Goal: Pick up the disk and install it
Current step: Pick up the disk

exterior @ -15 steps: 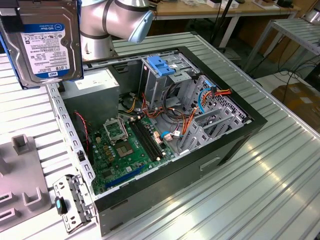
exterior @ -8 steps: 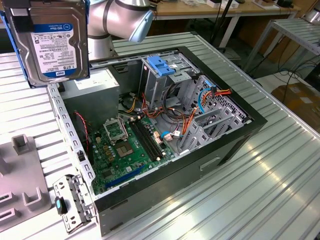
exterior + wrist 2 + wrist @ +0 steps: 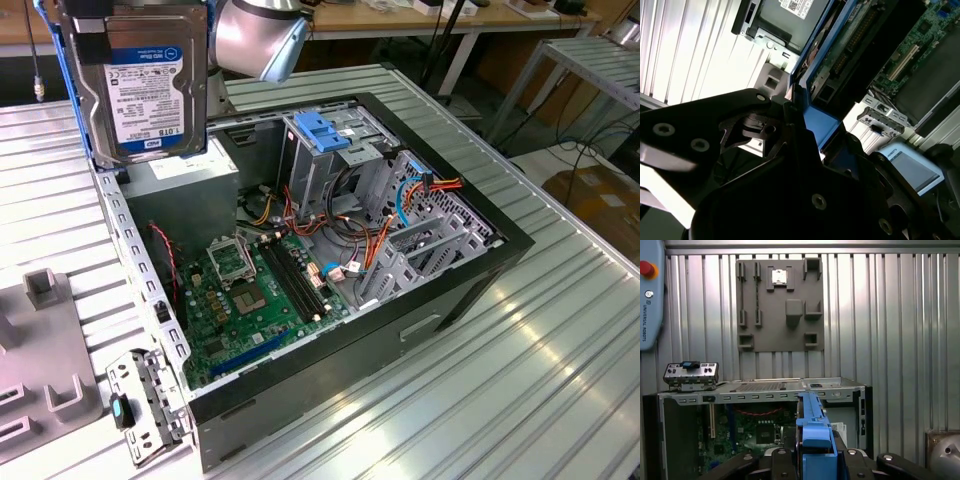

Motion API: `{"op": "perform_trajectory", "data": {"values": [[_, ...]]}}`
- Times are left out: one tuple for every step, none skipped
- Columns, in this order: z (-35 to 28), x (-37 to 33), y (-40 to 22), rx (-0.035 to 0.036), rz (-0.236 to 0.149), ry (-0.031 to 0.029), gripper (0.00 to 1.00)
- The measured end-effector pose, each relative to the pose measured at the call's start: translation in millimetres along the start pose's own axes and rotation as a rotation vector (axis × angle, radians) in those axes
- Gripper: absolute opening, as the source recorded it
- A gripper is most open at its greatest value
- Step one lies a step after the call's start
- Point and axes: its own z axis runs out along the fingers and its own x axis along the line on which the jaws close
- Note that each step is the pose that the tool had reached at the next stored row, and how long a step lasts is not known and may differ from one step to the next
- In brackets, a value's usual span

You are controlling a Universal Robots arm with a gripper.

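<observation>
- Exterior view, far left: grey holder plate (image 3: 40, 350) lies on the ribbed table (image 3: 560, 380), w/ a small metal bracket (image 3: 145, 405) just beside the near corner of the open computer case (image 3: 440, 310). Pincer touches neither.
- Upper left: disk (image 3: 145, 85) is up in the air, clear of the case, carried by the arm.
- Grip: in the first wrist view the pincer (image 3: 812, 465) has a black jaw on each side of the disk's blue edge, pressed onto it, so it's pinching the disk.
- Disk pose: stands on end, long axis approx up-down, label face toward the ext. camera.
- Disk look: flat silver-metal rectangle w/ a blue-and-white label and blue plastic along the edges.
- Under the disk: grey power box (image 3: 185, 175) in the case's back corner. The disk is above it and apart.
- Key relation: metal cage (image 3: 350, 170) w/ a light-blue latch (image 3: 325, 130) on top sits lower than the disk and toward the exterior view's right, inside the case. It's near the disk, not touching.
- Case floor: green circuit board (image 3: 260, 290) lies flat in front of the power box and the cage.
- Further right: orange and red cables (image 3: 380, 240) run btwn the cage and the case's right wall.
</observation>
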Motion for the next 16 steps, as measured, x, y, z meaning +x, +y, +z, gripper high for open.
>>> {"op": "perform_trajectory", "data": {"values": [[0.1, 0.0, -2.1, -0.0001, 0.000, 0.0000, 0.37], [0.1, 0.2, -3.6, -0.0001, 0.000, 0.0001, 0.37], [0.1, 0.8, -5.0, 0.0000, 0.000, 0.0000, 0.37], [0.1, 1.7, -5.7, -0.0001, 0.000, 0.0000, 0.37], [0.2, 3.0, -6.2, -0.0001, 0.000, 0.0000, 0.37], [0.3, 4.6, -6.5, -0.0001, 0.000, 0.0000, 0.37], [0.4, 6.6, -6.9, -0.0001, 0.000, 0.0000, 0.37], [0.6, 8.4, -7.2, 0.0000, 0.000, 0.0000, 0.37], [0.7, 10.1, -7.4, 0.0000, 0.000, -0.0001, 0.37], [0.7, 11.4, -7.7, -0.0001, 0.000, 0.0000, 0.37], [0.8, 13.1, -8.1, -0.0001, 0.000, 0.0000, 0.37], [1.0, 14.3, -8.5, 0.0000, 0.000, -0.0001, 0.37], [1.0, 15.2, -8.9, -0.0001, 0.000, 0.0000, 0.37], [1.0, 16.3, -9.3, -0.0001, 0.000, 0.0001, 0.37], [1.1, 17.4, -10.0, -0.0001, 0.000, 0.0001, 0.37], [1.3, 18.9, -11.4, 0.0000, 0.000, 0.0000, 0.37]]}}
